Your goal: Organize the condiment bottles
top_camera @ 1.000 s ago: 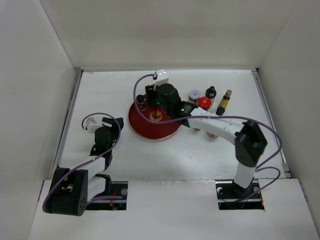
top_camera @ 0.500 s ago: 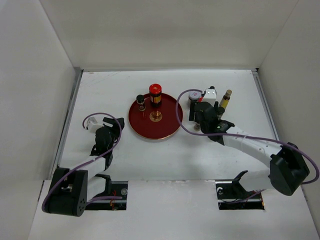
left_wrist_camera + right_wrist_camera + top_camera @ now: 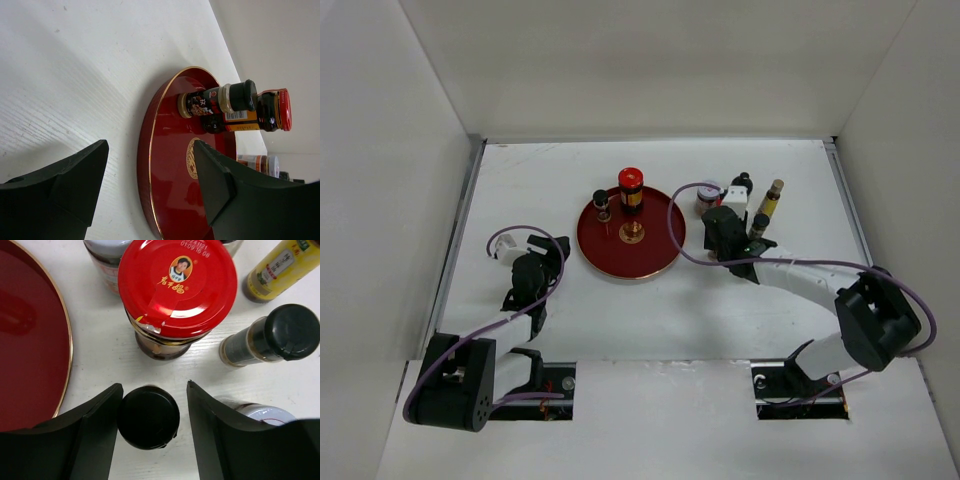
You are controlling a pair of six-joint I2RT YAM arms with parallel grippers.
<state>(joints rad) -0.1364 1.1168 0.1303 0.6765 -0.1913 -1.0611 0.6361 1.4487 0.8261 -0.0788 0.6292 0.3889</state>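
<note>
My right gripper (image 3: 154, 386) is open and straddles a tiny black-capped bottle (image 3: 148, 416); its left finger is close against the cap, with a gap on the right. Just beyond stand a red-lidded amber jar (image 3: 177, 285), a black-capped dark bottle (image 3: 280, 337), the slim yellow bottle (image 3: 280, 265) and a white-lidded jar (image 3: 260, 412). In the top view this gripper (image 3: 721, 238) sits over the cluster right of the red tray (image 3: 655, 255). A red-capped amber bottle (image 3: 631, 190) and a small black-capped bottle (image 3: 602, 204) stand on the tray. My left gripper (image 3: 535, 255) is open and empty.
The left wrist view looks across the tray rim (image 3: 150, 165) at its two bottles (image 3: 220, 100). A lilac-lidded jar (image 3: 708, 192) and another black-capped bottle (image 3: 742, 183) stand behind the right gripper. White walls enclose the table.
My right arm left the red-capped bottle standing on the tray, swung right to the bottle cluster and now sits around a black-capped bottle. The left arm barely moved.
</note>
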